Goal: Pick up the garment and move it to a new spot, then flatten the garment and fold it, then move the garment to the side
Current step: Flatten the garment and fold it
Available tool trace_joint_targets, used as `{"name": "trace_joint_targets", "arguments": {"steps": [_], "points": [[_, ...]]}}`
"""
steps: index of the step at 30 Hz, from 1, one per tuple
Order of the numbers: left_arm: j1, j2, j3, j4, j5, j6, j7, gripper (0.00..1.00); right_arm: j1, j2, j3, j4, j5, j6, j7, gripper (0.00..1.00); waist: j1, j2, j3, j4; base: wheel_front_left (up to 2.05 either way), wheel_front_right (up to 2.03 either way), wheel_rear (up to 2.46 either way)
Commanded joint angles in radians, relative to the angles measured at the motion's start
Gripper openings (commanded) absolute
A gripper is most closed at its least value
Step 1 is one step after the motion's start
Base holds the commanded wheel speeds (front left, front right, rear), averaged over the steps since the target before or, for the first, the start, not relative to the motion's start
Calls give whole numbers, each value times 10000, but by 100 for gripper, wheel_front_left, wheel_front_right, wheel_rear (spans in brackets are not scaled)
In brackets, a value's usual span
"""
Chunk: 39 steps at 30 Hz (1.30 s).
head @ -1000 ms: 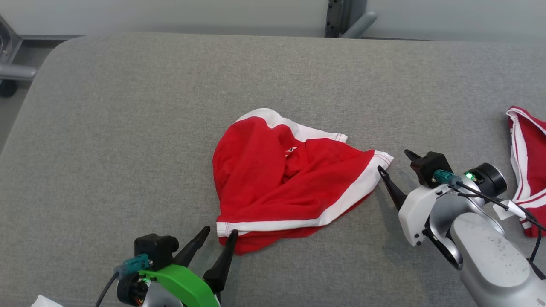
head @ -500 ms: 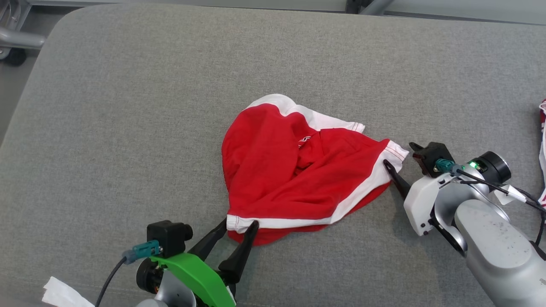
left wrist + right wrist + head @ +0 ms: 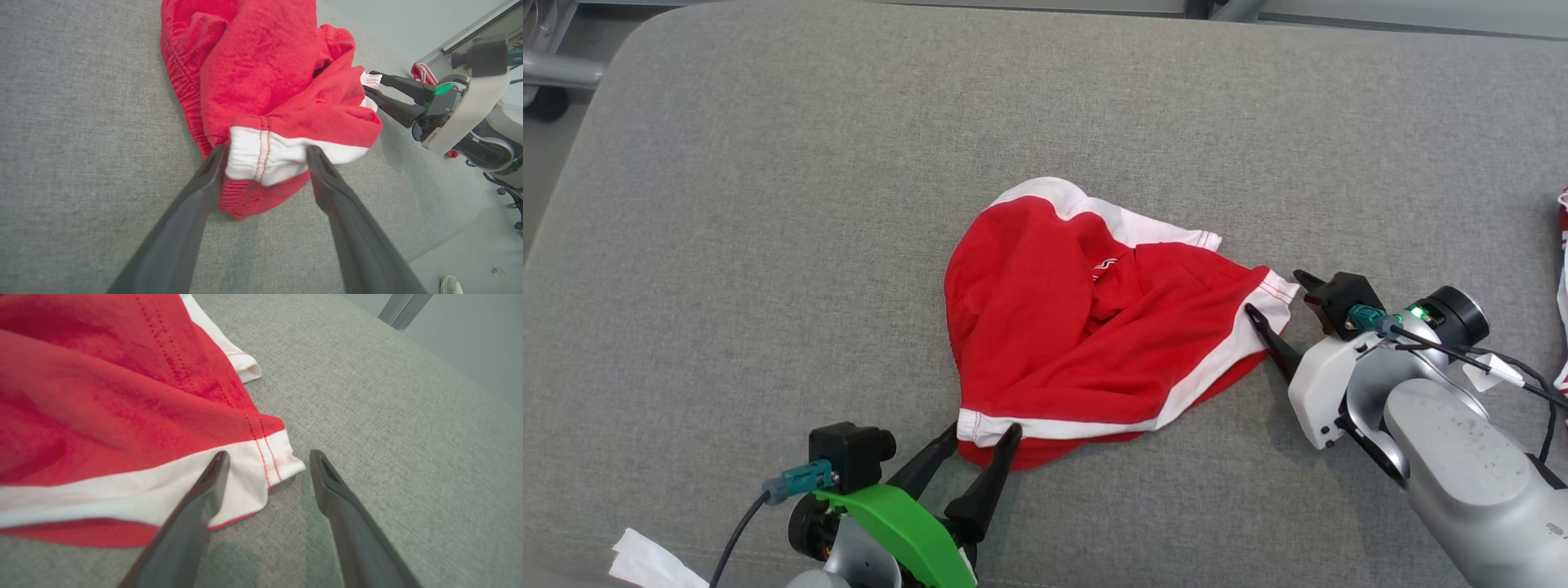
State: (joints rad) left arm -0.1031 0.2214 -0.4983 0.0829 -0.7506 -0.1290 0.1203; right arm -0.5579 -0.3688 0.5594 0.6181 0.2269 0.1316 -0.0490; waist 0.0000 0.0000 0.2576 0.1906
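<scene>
A crumpled pair of red shorts with white trim, the garment, lies in the middle of the grey table. My left gripper is open, and its fingers straddle the garment's near white-hemmed corner. The left wrist view shows that corner sitting between the two fingers of the left gripper. My right gripper is open too, one finger on each side of the garment's right white corner. In the right wrist view the right gripper has its left finger over the white band.
Another red and white cloth lies at the table's right edge. A white scrap sits near the front left corner. A metal frame stands beyond the table's rounded far left corner.
The camera has tilted down. My left gripper has advanced until its fingers straddle the near corner. My right gripper has edged left onto the right corner. Both are still open.
</scene>
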Motion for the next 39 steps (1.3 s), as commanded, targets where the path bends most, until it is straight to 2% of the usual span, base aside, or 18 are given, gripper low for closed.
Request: {"name": "trace_joint_targets", "arguments": {"steps": [1,6,7,8,9,10,12,18,23,28,33,36,39], "points": [[-166,57,-15,30,-65,-26,-79,100,-87,-33,21,66,17,-18,-88,100,0,0,12,-4,0,0,0],[-230,96,-70,74,-141,-26,-86,100,-170,-42,64,206,61,-18,-208,100,0,0,31,-36,0,0,0],[-231,102,-75,82,-153,-26,-101,100,-180,-38,69,232,70,-18,-223,92,0,0,28,-46,0,0,0],[-241,127,-128,80,-165,-28,-65,100,-187,-28,74,261,81,-18,-243,77,0,0,24,-58,0,0,0],[-266,156,-180,64,-179,-26,-36,100,-195,-9,55,287,114,-18,-267,53,0,0,21,-72,0,0,0],[-271,178,-203,54,-212,-26,-41,73,-197,11,44,318,148,-18,-295,36,0,0,14,-86,0,0,0],[-282,237,-304,32,-270,-28,-67,0,-203,57,2,367,195,-18,-408,0,0,0,-19,-129,0,0,0],[-176,379,-525,29,-673,-28,-145,0,125,294,-10,508,691,-18,-647,0,0,0,-290,-391,0,0,0],[39,681,-191,-508,-1020,30,-258,0,510,382,-532,69,1445,-18,-1115,0,0,0,-650,-772,0,0,0],[350,1201,547,-2202,-1317,418,-251,0,1165,174,-1290,-1160,2234,-18,-1272,0,0,0,-964,-1343,0,0,0],[618,1857,1186,-4188,-1375,976,49,0,2014,-90,-2058,-2598,2418,-18,-1019,0,0,0,-1148,-1902,0,0,0],[561,2026,1412,-4814,-1364,1161,166,0,2363,-75,-2413,-3225,2497,-18,-857,0,0,0,-1230,-2114,0,0,0],[359,2186,1599,-5722,-1467,1358,385,0,2858,88,-2986,-4539,2979,-18,-561,0,0,0,-1341,-2440,0,0,0]]}}
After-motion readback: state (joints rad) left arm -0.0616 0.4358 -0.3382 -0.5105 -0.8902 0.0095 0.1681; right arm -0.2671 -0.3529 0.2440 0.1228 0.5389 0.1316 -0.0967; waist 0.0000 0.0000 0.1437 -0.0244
